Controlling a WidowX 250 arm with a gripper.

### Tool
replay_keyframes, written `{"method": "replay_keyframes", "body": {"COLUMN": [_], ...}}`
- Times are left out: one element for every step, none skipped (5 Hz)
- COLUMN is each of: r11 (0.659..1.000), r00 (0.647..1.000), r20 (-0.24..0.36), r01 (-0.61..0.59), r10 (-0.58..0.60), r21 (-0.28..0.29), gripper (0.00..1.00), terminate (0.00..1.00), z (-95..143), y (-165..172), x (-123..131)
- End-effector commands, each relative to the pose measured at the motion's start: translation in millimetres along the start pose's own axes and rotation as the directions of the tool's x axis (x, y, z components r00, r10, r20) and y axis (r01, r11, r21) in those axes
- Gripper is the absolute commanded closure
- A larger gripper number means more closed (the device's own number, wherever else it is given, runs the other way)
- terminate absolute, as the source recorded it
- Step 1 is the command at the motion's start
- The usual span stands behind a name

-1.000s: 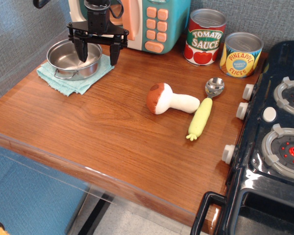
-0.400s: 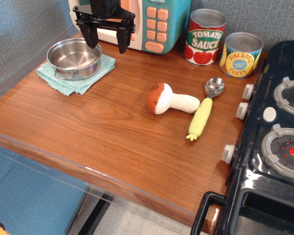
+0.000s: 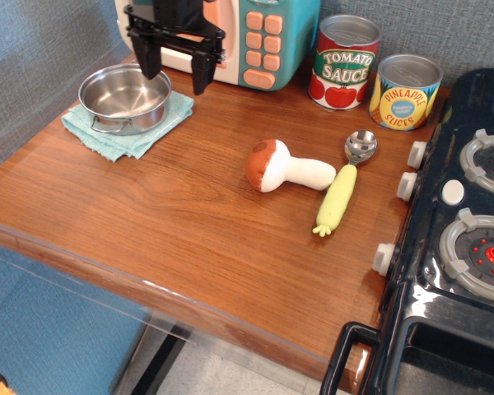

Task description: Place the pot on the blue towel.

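Wood-grain counter (image 3: 189, 230) carried the small shiny stainless-steel pot (image 3: 123, 99) at its back left corner, sitting on the pale aqua-blue folded terry towel (image 3: 132, 136). Just above and behind the pot hung the black gripper (image 3: 174, 70), its jaws spread wide and holding nothing. Farther right lay a plush brown-capped mushroom (image 3: 284, 167) and a metal spoon with a yellow-green handle (image 3: 344, 185).

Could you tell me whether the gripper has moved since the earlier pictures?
Yes. The open gripper has risen off the pot and now hangs higher against the toy microwave; the pot sits on the towel.
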State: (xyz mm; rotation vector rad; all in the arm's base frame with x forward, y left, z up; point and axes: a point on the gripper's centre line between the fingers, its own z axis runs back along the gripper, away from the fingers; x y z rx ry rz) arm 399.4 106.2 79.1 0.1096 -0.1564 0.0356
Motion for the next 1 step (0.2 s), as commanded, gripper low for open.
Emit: {"method": "replay_keyframes", "body": {"r11": [1.0], "r00": [0.998], "r20": [0.062], "r01": [0.0], "r10": [-0.001], "r21": [0.017], "gripper": [0.0], "terminate": [1.0], "z": [28.5], "y": [23.4], "x": [-13.3]}}
